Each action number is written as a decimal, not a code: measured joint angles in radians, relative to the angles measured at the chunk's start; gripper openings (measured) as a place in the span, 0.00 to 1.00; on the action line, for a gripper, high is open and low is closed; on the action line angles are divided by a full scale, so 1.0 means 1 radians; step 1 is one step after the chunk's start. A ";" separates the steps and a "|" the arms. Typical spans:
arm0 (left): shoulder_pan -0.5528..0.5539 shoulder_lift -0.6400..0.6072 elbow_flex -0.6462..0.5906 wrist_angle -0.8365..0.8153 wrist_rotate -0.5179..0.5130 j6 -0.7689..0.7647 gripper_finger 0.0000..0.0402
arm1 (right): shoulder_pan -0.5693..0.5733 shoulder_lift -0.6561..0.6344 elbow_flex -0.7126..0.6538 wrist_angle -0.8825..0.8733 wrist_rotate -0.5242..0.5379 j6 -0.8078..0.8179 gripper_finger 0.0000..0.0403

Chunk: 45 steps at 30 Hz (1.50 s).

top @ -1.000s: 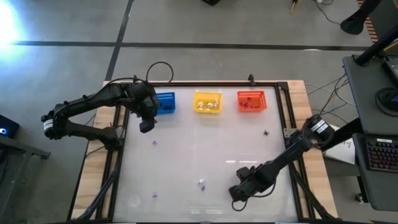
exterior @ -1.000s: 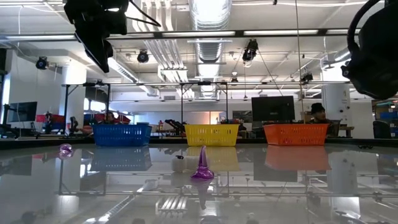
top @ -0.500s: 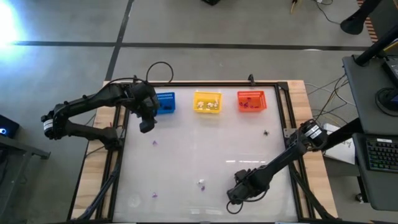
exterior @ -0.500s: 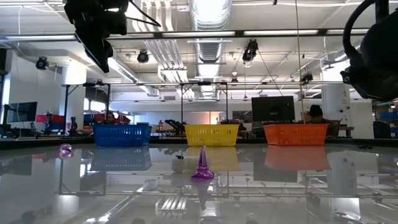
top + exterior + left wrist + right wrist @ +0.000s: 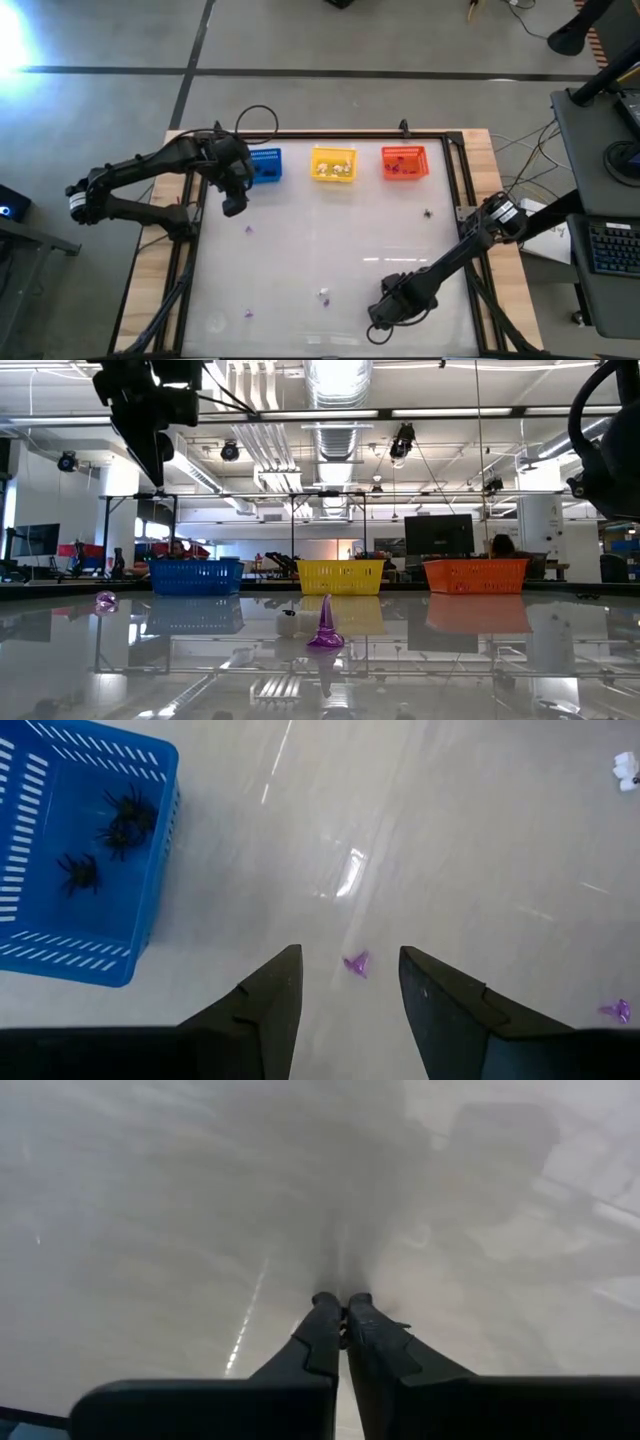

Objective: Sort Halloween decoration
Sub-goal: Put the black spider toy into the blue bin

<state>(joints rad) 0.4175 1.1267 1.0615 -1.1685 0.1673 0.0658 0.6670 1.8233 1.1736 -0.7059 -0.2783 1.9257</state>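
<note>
The Halloween decoration lies scattered on the white table: a purple trinket, a white one, another purple one and a black one. My left gripper hangs open above the table beside the blue basket. In its wrist view the purple trinket lies on the table below the gap between its fingers. My right gripper is shut near the table's near edge, right of the white trinket. A small black thing with thin legs shows between its fingers.
Three mesh baskets stand in a row at the far edge: the blue basket holds black spiders, the yellow one white pieces, the orange-red one dark pieces. In the low view a purple cone stands upright mid-table.
My left gripper has shifted slightly toward the table's left edge, staying open and high. My right arm has moved a little near the table's near edge. No trinket has moved.
</note>
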 joint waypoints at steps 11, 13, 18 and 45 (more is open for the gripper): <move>0.000 -0.023 0.000 0.001 0.000 0.001 0.37 | 0.007 -0.006 0.133 -0.185 0.010 -0.013 0.02; 0.000 -0.023 0.000 0.001 0.000 0.001 0.37 | 0.007 -0.006 0.166 -0.254 0.018 -0.019 0.02; 0.000 -0.022 0.000 0.003 0.000 0.000 0.37 | 0.008 -0.008 0.196 -0.321 0.035 -0.051 0.02; 0.000 -0.034 0.000 -0.009 0.000 0.003 0.37 | 0.034 0.011 0.076 -0.084 0.034 -0.252 0.29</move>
<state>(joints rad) 0.4177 1.0931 1.0615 -1.1777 0.1673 0.0690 0.7006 1.8347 1.2495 -0.7899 -0.2441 1.6733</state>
